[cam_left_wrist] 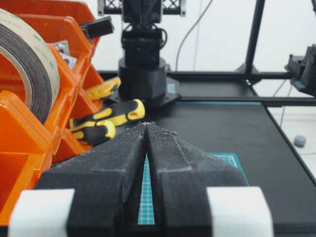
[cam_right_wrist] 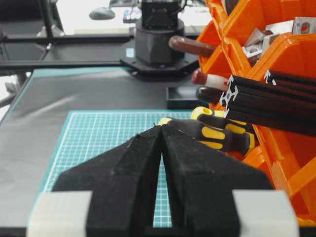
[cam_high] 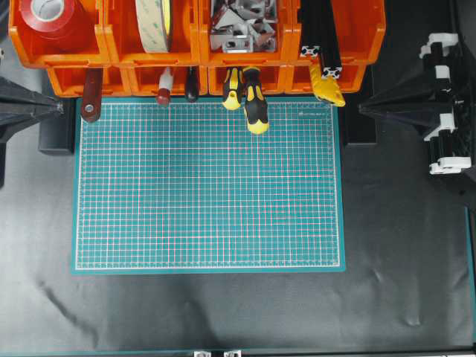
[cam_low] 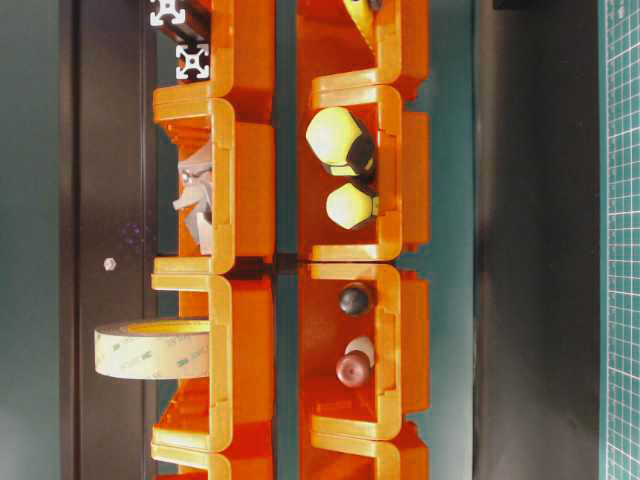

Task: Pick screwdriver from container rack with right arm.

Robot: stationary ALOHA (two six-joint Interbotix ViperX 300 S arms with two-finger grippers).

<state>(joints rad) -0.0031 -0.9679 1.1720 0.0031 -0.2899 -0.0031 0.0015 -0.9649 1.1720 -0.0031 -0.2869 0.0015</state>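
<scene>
The screwdriver (cam_high: 254,105) sticks out of the container rack (cam_high: 149,78) at top centre, well left of the empty, closed right gripper (cam_high: 366,108) at the right edge.

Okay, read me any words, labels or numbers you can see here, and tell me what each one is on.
None can be read.
Cutting mat: small print near its top right corner, too small to read.
Tape roll: faint green marks on its band, too blurred to read.
</scene>
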